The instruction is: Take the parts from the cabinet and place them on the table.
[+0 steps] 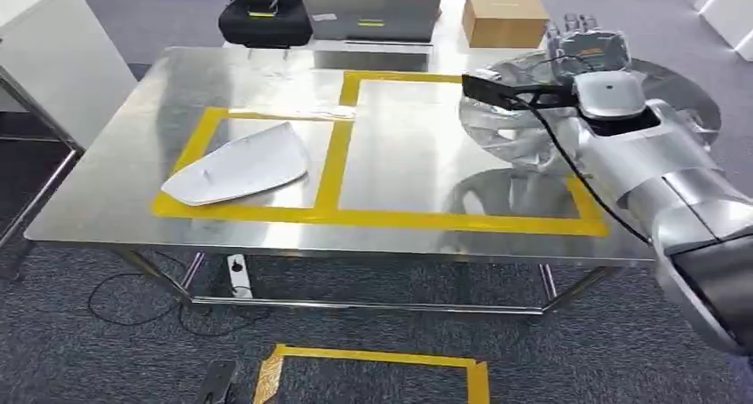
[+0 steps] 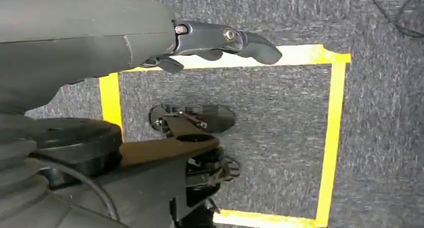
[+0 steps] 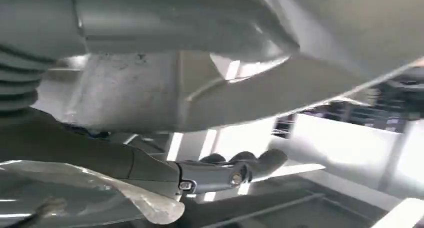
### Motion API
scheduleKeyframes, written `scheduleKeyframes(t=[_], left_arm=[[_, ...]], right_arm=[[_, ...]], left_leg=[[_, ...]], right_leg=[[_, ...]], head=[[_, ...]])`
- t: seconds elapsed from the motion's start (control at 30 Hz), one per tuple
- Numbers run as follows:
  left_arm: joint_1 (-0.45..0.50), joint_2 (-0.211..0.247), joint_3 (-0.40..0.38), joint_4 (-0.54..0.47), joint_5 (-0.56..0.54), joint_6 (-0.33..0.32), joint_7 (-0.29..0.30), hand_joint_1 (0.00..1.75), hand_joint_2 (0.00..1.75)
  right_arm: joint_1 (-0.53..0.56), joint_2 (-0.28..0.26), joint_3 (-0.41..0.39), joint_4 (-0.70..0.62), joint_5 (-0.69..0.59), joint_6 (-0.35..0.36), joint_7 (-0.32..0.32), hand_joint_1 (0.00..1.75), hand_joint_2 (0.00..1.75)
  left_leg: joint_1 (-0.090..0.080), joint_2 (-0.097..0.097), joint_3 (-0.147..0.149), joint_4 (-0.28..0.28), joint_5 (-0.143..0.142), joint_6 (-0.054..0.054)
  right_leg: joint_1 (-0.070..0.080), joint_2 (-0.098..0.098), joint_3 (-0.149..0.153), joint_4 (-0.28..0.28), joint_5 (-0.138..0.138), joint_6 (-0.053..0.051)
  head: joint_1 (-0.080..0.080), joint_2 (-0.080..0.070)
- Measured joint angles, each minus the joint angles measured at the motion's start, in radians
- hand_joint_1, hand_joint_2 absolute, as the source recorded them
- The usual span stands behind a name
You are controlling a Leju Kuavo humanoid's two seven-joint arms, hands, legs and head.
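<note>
A large silver wheel cover [image 1: 519, 111] hangs over the right end of the steel table [image 1: 266, 75], above the right yellow-taped field. My right hand [image 1: 582, 40] grips it at its far edge, fingers over the top. In the right wrist view the part [image 3: 200, 92] lies close against the hand [image 3: 225, 175]. A white curved part [image 1: 240, 164] lies flat in the left taped field. My left hand [image 2: 215, 42] hangs above the carpet, fingers apart, holding nothing.
At the table's far edge stand a cardboard box [image 1: 504, 18], a laptop [image 1: 373, 15] with a person behind it, and a black bag [image 1: 265, 15]. A white cabinet [image 1: 35, 49] stands left. A yellow tape square [image 1: 373, 377] marks the carpet.
</note>
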Motion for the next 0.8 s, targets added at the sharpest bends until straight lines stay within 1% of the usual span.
scheduleKeyframes(t=[0.03,0.07,0.1,0.13,0.17,0.2,0.23,0.27,0.3,0.33,0.37,0.4,0.47,0.5,0.53,0.57,0.6,0.63,0.67,0.7,0.73,0.77,0.8], left_arm=[[-0.001,0.000,-0.004,0.000,0.001,-0.001,0.000,0.00,0.00],[-0.002,0.000,-0.006,0.000,0.002,-0.002,0.000,0.00,0.00],[-0.002,0.000,-0.007,0.000,0.005,-0.002,0.000,0.00,0.00],[-0.002,0.001,-0.007,0.000,0.005,-0.003,0.001,0.00,0.00],[-0.001,0.002,-0.008,0.000,0.005,-0.003,0.002,0.00,0.00],[-0.001,0.002,-0.008,0.000,0.006,-0.002,0.003,0.00,0.00],[0.000,0.003,-0.008,0.000,0.006,-0.002,0.002,0.00,0.00],[0.000,0.003,-0.010,0.000,0.007,-0.002,0.001,0.00,0.00],[-0.001,0.002,-0.012,0.000,0.006,-0.002,-0.003,0.00,0.00],[-0.001,0.001,-0.016,0.000,0.005,-0.002,-0.005,0.00,0.00],[-0.003,0.001,-0.019,0.000,0.004,-0.001,-0.007,0.00,0.00],[-0.003,0.000,-0.024,0.000,0.004,0.000,-0.007,0.00,0.00],[-0.002,0.000,-0.033,0.000,0.004,0.004,-0.008,0.00,0.00],[-0.004,0.000,-0.034,0.000,0.004,0.006,-0.008,0.00,0.00],[-0.003,0.001,-0.035,0.000,0.004,0.008,-0.008,0.00,0.00],[-0.003,0.001,-0.037,0.000,0.004,0.009,-0.008,0.00,0.00],[-0.003,0.002,-0.039,0.000,0.004,0.010,-0.008,0.00,0.00],[-0.002,0.003,-0.040,0.000,0.004,0.011,-0.008,0.00,0.00],[-0.003,0.004,-0.041,0.000,0.003,0.010,-0.006,0.00,0.00],[-0.002,0.004,-0.043,0.000,0.003,0.011,-0.006,0.00,0.00],[-0.002,0.004,-0.048,0.000,0.003,0.011,-0.006,0.00,0.00],[-0.003,0.005,-0.052,0.000,0.003,0.011,-0.006,0.00,0.00],[-0.003,0.006,-0.056,0.000,0.003,0.011,-0.006,0.00,0.00]], right_arm=[[0.000,0.005,-0.004,0.000,-0.007,0.012,-0.017,0.00,0.00],[0.000,0.016,-0.008,0.000,-0.017,0.025,-0.035,0.00,0.00],[0.000,0.029,-0.014,-0.001,-0.026,0.052,-0.059,0.00,0.00],[0.001,0.040,-0.021,-0.001,-0.031,0.080,-0.086,0.00,0.00],[0.003,0.051,-0.022,0.000,-0.029,0.096,-0.113,0.00,0.00],[0.007,0.061,-0.022,-0.001,-0.025,0.090,-0.142,0.00,0.00],[0.011,0.068,-0.022,-0.005,-0.023,0.073,-0.170,0.00,0.00],[0.016,0.074,-0.022,-0.018,-0.021,0.043,-0.194,0.00,0.00],[0.019,0.077,-0.022,-0.033,-0.018,0.003,-0.210,0.00,0.00],[0.021,0.083,-0.022,-0.055,-0.013,-0.043,-0.220,0.00,0.00],[0.025,0.088,-0.022,-0.079,-0.007,-0.079,-0.224,0.00,0.00],[0.036,0.091,-0.022,-0.099,-0.003,-0.103,-0.226,0.00,0.00],[0.062,0.094,-0.022,-0.139,0.005,-0.116,-0.227,0.00,0.00],[0.073,0.097,-0.022,-0.155,0.008,-0.119,-0.228,0.00,0.00],[0.085,0.099,-0.023,-0.175,0.008,-0.124,-0.226,0.00,0.00],[0.093,0.102,-0.023,-0.190,0.008,-0.127,-0.225,0.00,0.00],[0.106,0.110,-0.023,-0.204,0.008,-0.125,-0.221,0.00,0.00],[0.123,0.118,-0.023,-0.214,0.008,-0.118,-0.219,0.00,0.00],[0.139,0.122,-0.023,-0.220,0.008,-0.116,-0.216,0.00,0.00],[0.158,0.126,-0.023,-0.225,0.008,-0.115,-0.216,0.00,0.00],[0.181,0.130,-0.023,-0.231,0.008,-0.117,-0.213,0.00,0.00],[0.192,0.131,-0.023,-0.235,0.007,-0.119,-0.212,0.00,0.00],[0.198,0.134,-0.023,-0.240,0.003,-0.122,-0.212,0.00,0.00]], left_leg=[[0.001,0.001,-0.002,-0.001,0.005,0.007],[0.000,0.001,-0.007,-0.001,0.007,0.011],[-0.002,0.000,-0.011,-0.001,0.009,0.014],[-0.004,0.000,-0.014,-0.001,0.010,0.015],[-0.006,-0.001,-0.018,0.000,0.011,0.017],[-0.009,-0.003,-0.019,0.000,0.011,0.018],[-0.011,-0.004,-0.019,0.000,0.012,0.018],[-0.014,-0.006,-0.018,0.001,0.011,0.018],[-0.017,-0.007,-0.016,0.001,0.011,0.017],[-0.016,-0.006,-0.018,0.001,0.011,0.017],[-0.025,-0.006,-0.025,0.005,0.010,0.011],[-0.021,-0.004,-0.028,0.004,0.013,0.006],[-0.018,-0.003,-0.026,-0.001,0.016,-0.003],[-0.022,-0.004,-0.025,0.001,0.013,-0.009],[-0.020,-0.002,-0.033,0.014,-0.002,-0.015],[-0.019,-0.002,-0.050,0.054,-0.029,-0.020],[-0.014,-0.002,-0.086,0.138,-0.071,-0.026],[-0.011,-0.002,-0.124,0.221,-0.104,-0.031],[-0.010,-0.002,-0.151,0.273,-0.119,-0.033],[-0.009,-0.002,-0.168,0.303,-0.120,-0.036],[-0.007,-0.002,-0.162,0.279,-0.089,-0.038],[-0.005,-0.002,-0.138,0.219,-0.046,-0.039],[-0.004,-0.001,-0.096,0.123,0.008,-0.038]], right_leg=[[-0.001,-0.008,-0.019,0.028,-0.026,0.001],[-0.001,-0.011,-0.046,0.090,-0.068,0.002],[-0.001,-0.011,-0.084,0.174,-0.109,0.002],[-0.001,-0.012,-0.122,0.257,-0.142,0.001],[-0.001,-0.011,-0.153,0.319,-0.159,0.000],[0.000,-0.011,-0.156,0.324,-0.149,-0.003],[0.001,-0.011,-0.134,0.285,-0.118,-0.009],[0.004,-0.011,-0.097,0.211,-0.077,-0.017],[0.008,-0.012,-0.052,0.120,-0.036,-0.027],[0.015,-0.013,-0.016,0.042,-0.013,-0.041],[0.016,-0.016,0.006,0.020,-0.024,-0.045],[0.018,-0.015,0.004,0.016,-0.024,-0.043],[0.021,-0.013,0.003,0.014,-0.023,-0.043],[0.013,-0.013,0.007,0.004,-0.019,-0.046],[0.009,-0.017,0.012,-0.001,-0.016,-0.047],[0.007,-0.018,0.013,-0.001,-0.016,-0.052],[0.007,-0.017,0.013,-0.001,-0.017,-0.054],[0.008,-0.017,0.014,-0.001,-0.019,-0.056],[0.008,-0.016,0.014,0.000,-0.019,-0.057],[0.008,-0.016,0.015,0.001,-0.020,-0.057],[0.008,-0.016,0.017,0.002,-0.023,-0.056],[0.007,-0.015,0.017,0.005,-0.026,-0.054],[0.006,-0.014,0.017,0.011,-0.031,-0.050]], head=[[0.003,0.000],[0.004,0.000],[0.003,0.000],[0.003,0.000],[0.003,0.000],[0.003,0.000],[0.004,0.000],[0.004,0.000],[0.004,0.000],[0.003,0.000],[0.002,0.000],[0.002,0.000],[0.002,0.000],[0.002,0.000],[0.003,0.000],[-0.003,0.000],[-0.002,0.000],[-0.002,0.000],[-0.002,0.000],[-0.003,0.000],[-0.002,0.000],[-0.002,0.000],[-0.002,0.000]])
